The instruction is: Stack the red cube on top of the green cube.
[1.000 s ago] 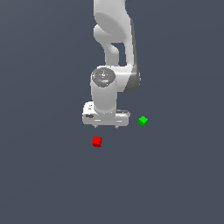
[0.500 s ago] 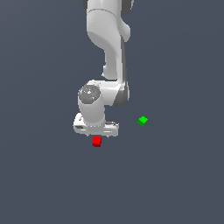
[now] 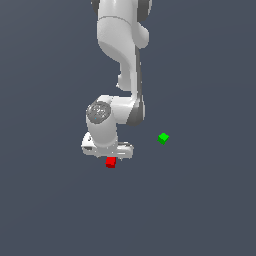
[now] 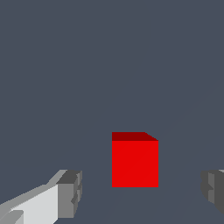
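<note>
Hanging low over a plain dark grey surface [image 3: 210, 210], the white Panda arm [image 3: 122, 55] holds its end effector [image 4: 141, 191] directly above the red cube [image 3: 111, 162], with the fingers spread wide and nothing between them yet gripped. Seen from the wrist camera, the red cube [image 4: 134, 161] sits between the two grey fingertips [image 4: 70, 192], clear space showing on either side of it, so neither pad touches the cube. One finger shows its pale body and grey tip; the other is only partly in frame at the picture's edge.

From the exterior view, the cube rests flat on the surface just below the wrist housing, its upper part partly covered by the arm's hand. The green cube [image 3: 163, 138] lies on the same surface, well apart from the red one, toward the exterior view's right and slightly farther back. It stands alone, untouched by the arm. How high the fingertips ride above the surface cannot be told from either view.
</note>
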### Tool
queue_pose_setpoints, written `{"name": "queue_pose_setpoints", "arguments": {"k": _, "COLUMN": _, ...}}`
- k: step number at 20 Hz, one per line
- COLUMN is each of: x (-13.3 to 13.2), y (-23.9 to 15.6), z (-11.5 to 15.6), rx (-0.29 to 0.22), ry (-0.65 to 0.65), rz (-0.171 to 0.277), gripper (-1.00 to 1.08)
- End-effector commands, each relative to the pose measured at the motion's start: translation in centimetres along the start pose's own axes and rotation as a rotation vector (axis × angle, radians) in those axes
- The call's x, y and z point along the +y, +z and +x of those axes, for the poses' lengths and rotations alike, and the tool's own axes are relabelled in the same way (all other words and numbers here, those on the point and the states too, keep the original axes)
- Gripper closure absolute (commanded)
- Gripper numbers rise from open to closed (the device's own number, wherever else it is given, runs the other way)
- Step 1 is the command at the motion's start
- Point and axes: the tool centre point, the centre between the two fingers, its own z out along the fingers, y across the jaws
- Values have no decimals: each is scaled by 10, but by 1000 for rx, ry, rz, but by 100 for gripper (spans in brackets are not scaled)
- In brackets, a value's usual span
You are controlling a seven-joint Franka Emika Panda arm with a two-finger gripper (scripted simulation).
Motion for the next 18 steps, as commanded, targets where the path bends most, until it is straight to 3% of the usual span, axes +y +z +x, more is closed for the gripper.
{"name": "queue_pose_setpoints", "arguments": {"k": 1, "x": 0, "y": 4, "z": 0, "rx": -1, "ry": 0, "rz": 0, "gripper": -92}}
{"name": "queue_pose_setpoints", "arguments": {"k": 15, "x": 0, "y": 49, "z": 2, "rx": 1, "ry": 1, "rz": 1, "gripper": -92}}
{"name": "queue_pose_setpoints", "arguments": {"k": 16, "x": 0, "y": 49, "z": 2, "rx": 1, "ry": 1, "rz": 1, "gripper": 108}}
{"name": "queue_pose_setpoints", "arguments": {"k": 18, "x": 0, "y": 49, "z": 2, "rx": 1, "ry": 1, "rz": 1, "gripper": 108}}
